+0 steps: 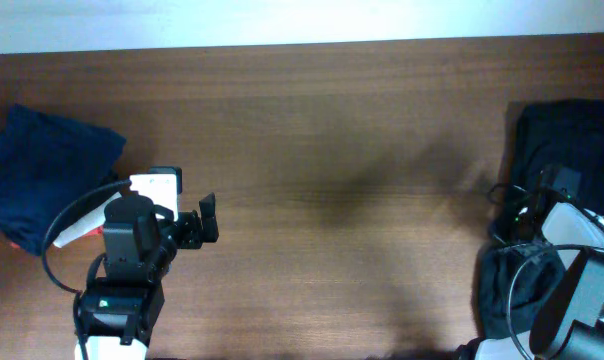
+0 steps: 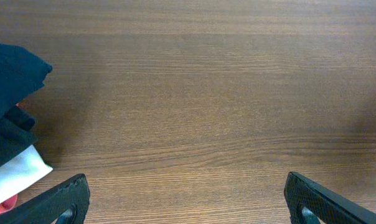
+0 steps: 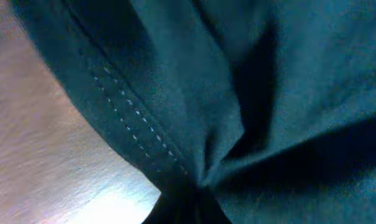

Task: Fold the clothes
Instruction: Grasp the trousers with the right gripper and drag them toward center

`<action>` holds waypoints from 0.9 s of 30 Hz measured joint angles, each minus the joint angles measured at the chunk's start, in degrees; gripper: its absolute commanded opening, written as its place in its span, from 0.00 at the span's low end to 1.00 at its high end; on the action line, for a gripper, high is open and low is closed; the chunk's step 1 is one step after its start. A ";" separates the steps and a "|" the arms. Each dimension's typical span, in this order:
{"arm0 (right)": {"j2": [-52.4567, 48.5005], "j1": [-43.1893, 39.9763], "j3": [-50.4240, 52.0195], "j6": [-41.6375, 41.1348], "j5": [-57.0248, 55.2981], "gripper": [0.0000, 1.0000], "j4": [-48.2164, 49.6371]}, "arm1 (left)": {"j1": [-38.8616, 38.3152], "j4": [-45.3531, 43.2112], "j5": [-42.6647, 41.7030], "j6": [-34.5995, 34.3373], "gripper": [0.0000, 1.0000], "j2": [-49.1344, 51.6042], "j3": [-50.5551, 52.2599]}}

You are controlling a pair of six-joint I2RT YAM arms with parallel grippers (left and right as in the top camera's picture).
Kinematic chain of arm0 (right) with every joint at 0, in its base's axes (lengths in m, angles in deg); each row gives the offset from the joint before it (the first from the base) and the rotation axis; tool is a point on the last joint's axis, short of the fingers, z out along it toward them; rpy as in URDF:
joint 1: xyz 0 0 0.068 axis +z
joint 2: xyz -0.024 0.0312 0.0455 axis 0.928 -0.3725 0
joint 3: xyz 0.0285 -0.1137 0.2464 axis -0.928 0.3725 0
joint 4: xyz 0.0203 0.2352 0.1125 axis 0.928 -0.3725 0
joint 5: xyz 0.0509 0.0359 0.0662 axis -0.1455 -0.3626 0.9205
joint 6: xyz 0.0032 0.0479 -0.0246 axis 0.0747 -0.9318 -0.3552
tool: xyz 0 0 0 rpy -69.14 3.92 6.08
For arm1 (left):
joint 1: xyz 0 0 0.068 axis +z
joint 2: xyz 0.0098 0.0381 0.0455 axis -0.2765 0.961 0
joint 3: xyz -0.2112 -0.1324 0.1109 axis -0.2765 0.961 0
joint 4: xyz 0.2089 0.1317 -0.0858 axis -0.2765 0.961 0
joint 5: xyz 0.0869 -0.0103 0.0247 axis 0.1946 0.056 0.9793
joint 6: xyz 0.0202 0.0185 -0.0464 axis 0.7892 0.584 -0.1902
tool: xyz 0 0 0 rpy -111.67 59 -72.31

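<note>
- Currently the left pincer (image 1: 204,220) hangs over the bare wood of the table (image 1: 332,150), near the front left, pointing toward the middle.
- From the left wrist view, the left pincer (image 2: 188,208) is spread wide. Its two black fingertips (image 2: 57,202) show only in the bottom corners, with nothing but wood grain between them.
- A folded navy pile (image 1: 42,175) lies at the table's left edge, just behind and left of that arm.
- Closer up, the navy pile (image 2: 10,78) sits on top of a black cloth (image 2: 7,134). A white cloth (image 2: 17,177) pokes out beneath, and a red bit (image 2: 4,204) shows at the very bottom.
- A dark garment (image 1: 567,135) lies crumpled at the table's right edge, stretching from the back toward the front right corner.
- The right arm (image 1: 572,290) reaches over this garment, with black cables (image 1: 512,200) looping beside it. Its pincer cannot be picked out from above.
- The right wrist view is filled by the dark garment (image 3: 238,93) seen very near, with a stitched hem (image 3: 129,121) running diagonally and folds gathering toward the bottom middle.
- A strip of table (image 3: 38,155) shows at the left of that view.
- The right pincer is closed on the cloth.
</note>
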 measured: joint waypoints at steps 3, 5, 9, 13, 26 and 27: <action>-0.11 0.85 -2.25 5.40 18.93 0.04 -3.15 | 0.00 -0.04 0.00 0.02 0.99 0.00 -0.02; 0.04 6.38 -8.11 8.83 33.14 0.04 -3.32 | 0.00 -0.98 0.02 0.00 0.99 0.07 -0.04; 0.68 21.40 -11.72 6.95 38.84 0.27 11.17 | 0.00 -3.80 0.00 0.00 0.99 1.77 -0.09; 0.81 34.25 -11.91 1.95 38.25 0.90 25.29 | 0.00 -7.98 0.00 0.00 0.99 5.49 -0.17; 9.03 5.64 -12.31 1.75 18.40 0.99 -16.96 | -4.11 -12.63 -14.97 -4.35 0.99 17.20 -0.26; 9.01 3.08 -12.26 1.75 17.84 0.99 -18.67 | -6.62 -15.17 -16.83 -6.43 0.99 21.03 -0.37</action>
